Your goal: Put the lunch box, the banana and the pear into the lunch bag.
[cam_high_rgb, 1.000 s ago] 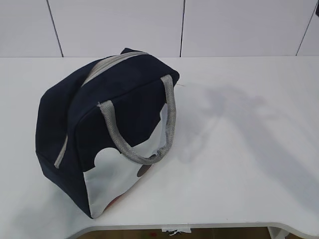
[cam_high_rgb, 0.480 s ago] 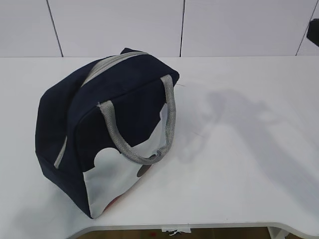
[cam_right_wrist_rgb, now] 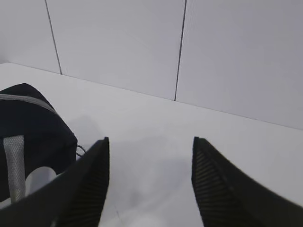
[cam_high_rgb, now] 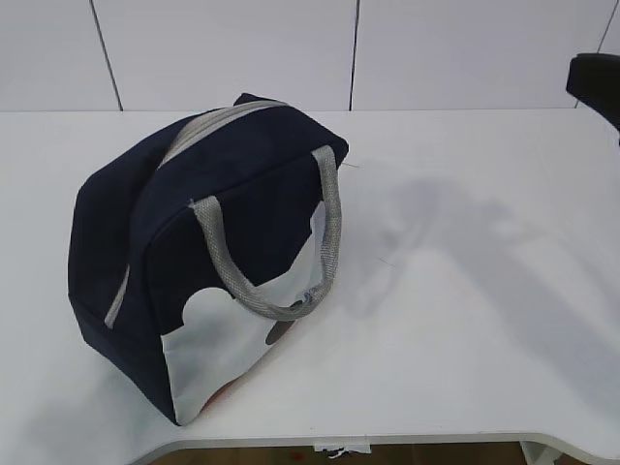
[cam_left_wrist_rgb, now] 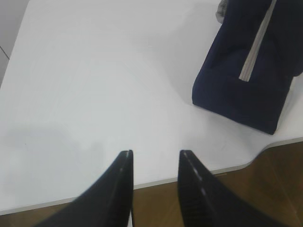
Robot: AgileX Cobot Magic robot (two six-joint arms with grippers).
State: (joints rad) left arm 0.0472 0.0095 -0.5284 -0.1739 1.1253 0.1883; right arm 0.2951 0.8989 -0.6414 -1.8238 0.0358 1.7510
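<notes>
The navy lunch bag (cam_high_rgb: 194, 242) stands on the white table at the left, its grey zipper shut along the top, a grey handle hanging over its white patch. It also shows in the left wrist view (cam_left_wrist_rgb: 246, 66) and the right wrist view (cam_right_wrist_rgb: 28, 137). The lunch box, the banana and the pear are out of view. My left gripper (cam_left_wrist_rgb: 155, 153) is open and empty above the table's front edge, left of the bag. My right gripper (cam_right_wrist_rgb: 150, 140) is open and empty above the table, right of the bag; part of that arm (cam_high_rgb: 596, 82) shows at the exterior view's right edge.
The white table (cam_high_rgb: 465, 291) spreads to the right of the bag, with a curved front edge. A white panelled wall (cam_high_rgb: 291, 48) stands behind it. The arm's shadow lies on the table right of the bag.
The right arm has come into the exterior view at the upper right edge and its shadow on the table has shifted. The bag has not moved.
</notes>
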